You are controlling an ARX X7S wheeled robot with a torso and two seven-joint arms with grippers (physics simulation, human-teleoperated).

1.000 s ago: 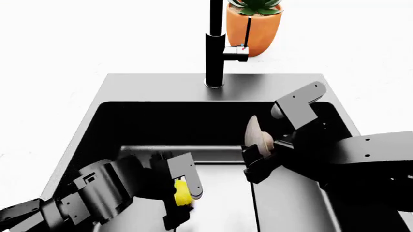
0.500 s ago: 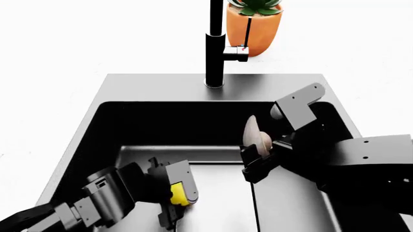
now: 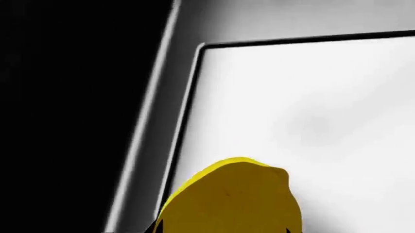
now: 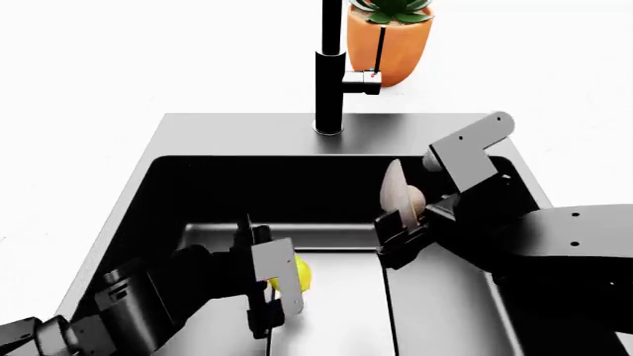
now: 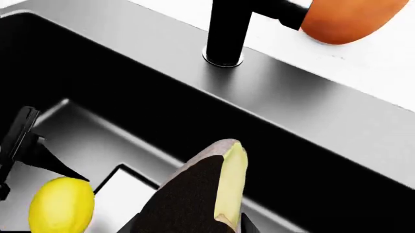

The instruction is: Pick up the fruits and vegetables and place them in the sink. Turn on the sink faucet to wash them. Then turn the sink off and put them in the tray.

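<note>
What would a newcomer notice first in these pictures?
Most likely the bright yellow lemon low in the black sink, at the left hand. Next the pale avocado, held upright by the right hand over the sink. Behind stand the tall black faucet on the rim and an orange pot on the white counter.

Matte black sink [image 4: 148, 159], satin black faucet [image 4: 330, 89], smooth yellow lemon [image 5: 61, 205], faceted matte orange pot [image 4: 389, 44].
</note>
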